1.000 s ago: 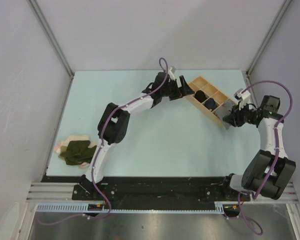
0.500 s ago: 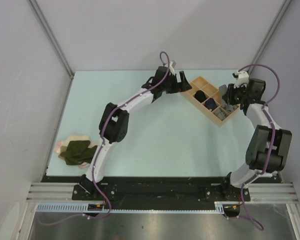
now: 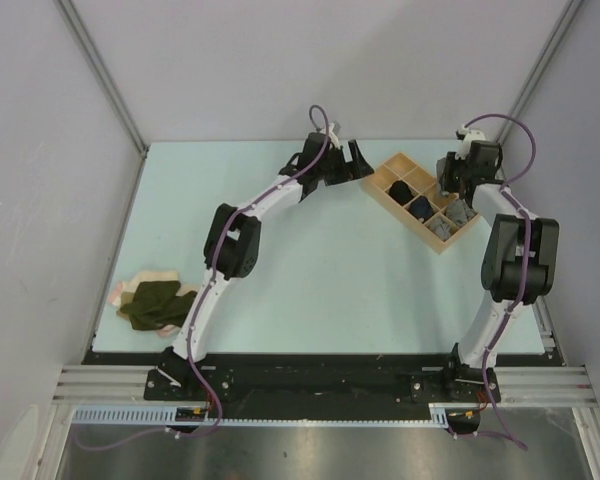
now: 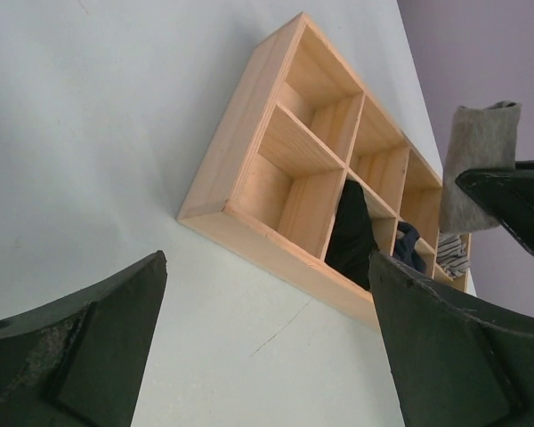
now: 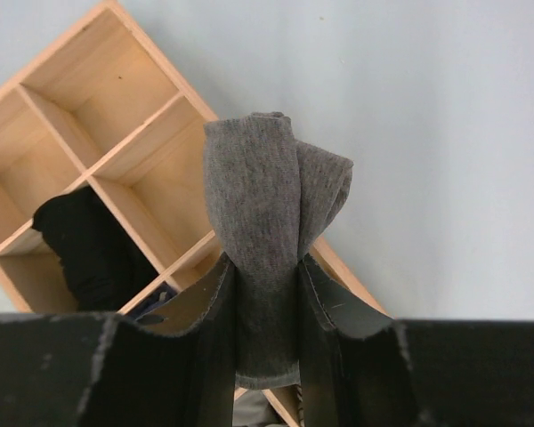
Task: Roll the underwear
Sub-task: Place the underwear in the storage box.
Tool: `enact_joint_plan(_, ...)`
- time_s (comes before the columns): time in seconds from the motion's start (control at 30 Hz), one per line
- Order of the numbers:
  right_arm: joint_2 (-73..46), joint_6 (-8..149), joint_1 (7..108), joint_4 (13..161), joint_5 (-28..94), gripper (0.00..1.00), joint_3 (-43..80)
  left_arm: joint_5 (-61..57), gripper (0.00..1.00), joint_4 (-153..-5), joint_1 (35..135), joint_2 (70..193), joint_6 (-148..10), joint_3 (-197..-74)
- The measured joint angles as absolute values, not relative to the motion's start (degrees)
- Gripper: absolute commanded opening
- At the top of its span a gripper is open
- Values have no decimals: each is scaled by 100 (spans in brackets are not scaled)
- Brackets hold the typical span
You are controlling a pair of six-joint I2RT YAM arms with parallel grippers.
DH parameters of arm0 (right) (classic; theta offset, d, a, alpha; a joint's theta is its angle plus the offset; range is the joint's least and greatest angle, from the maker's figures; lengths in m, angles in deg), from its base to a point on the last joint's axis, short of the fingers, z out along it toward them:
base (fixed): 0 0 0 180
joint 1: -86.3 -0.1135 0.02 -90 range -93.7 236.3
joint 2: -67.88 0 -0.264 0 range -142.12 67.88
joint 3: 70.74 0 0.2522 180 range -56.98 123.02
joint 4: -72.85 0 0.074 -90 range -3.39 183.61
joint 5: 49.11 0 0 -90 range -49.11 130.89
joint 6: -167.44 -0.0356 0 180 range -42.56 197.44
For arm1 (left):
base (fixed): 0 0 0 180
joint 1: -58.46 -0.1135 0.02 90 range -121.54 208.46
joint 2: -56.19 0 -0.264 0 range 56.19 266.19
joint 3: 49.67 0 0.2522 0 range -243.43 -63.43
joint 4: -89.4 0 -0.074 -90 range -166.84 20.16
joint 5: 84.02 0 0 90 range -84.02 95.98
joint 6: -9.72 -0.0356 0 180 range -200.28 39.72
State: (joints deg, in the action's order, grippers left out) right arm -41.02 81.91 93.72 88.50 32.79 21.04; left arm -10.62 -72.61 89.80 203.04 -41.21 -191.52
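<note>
1. Right pincer (image 5: 265,294) clamps a rolled grey underwear (image 5: 267,196) above the wooden tray (image 5: 133,133), near the table's far right corner.
2. One black roll (image 5: 89,245) sits in a compartment.
3. Left pincer (image 4: 265,347) gapes wide, holding nothing, beside the tray.
4. Olive underwear (image 3: 158,303) and pink underwear (image 3: 130,287) lie unrolled by the left edge, so the job looks partway done.

A light wooden tray (image 4: 258,245) sits on the far right part of the pale mint-green surface (image 3: 330,285), set at a slant to its edges. Thin wooden dividers split it into two rows of square compartments. Plain grey-lilac wall panels (image 3: 310,70) close in the far side and both flanks, joined by slanting metal posts (image 3: 100,75). A ribbed silver rail (image 3: 310,415) runs along the near edge.
</note>
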Motion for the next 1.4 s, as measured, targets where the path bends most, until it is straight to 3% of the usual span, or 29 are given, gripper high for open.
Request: enact_joint_plan(1.4,-5331,8163,8860,10603,4787,0,3352,-1119,100,-7954,9021,20341,-3625,-18684)
